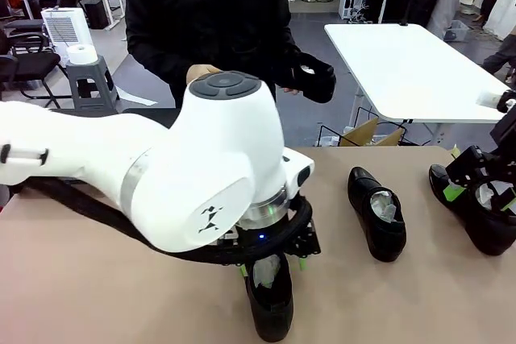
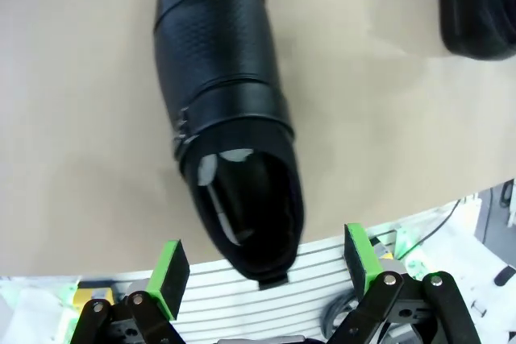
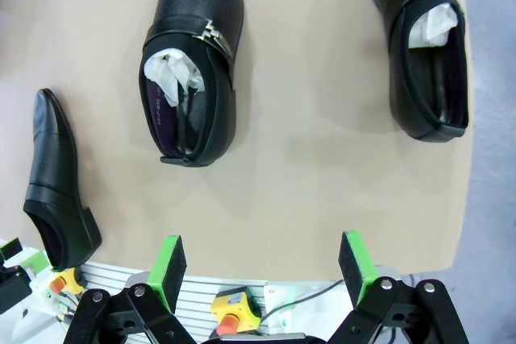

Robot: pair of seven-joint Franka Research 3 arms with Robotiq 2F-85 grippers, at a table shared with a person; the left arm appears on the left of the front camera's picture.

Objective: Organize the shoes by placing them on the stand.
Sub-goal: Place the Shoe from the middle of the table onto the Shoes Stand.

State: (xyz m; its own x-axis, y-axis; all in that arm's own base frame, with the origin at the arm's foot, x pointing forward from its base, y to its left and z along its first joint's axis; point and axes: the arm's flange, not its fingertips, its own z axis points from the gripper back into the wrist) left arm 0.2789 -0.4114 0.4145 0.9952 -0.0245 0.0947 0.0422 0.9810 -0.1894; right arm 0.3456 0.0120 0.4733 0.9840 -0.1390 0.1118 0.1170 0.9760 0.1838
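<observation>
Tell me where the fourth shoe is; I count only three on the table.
Front view: the person holds the fourth shoe in front of their body, at the far side.

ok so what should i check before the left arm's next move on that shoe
1. Left gripper open: ok, its green pads stand apart.
2. Shoe lined up: ok, its heel end lies between the pads in the left wrist view.
3. Shoe upright: ok, its opening faces up, sole on the table.
4. Neighbouring shoe apart: ok, bare table lies between the two.
5. Person's hand clear: ok, it is at the far side, where the person holds another shoe.
6. Stand's place: cannot tell.
</observation>
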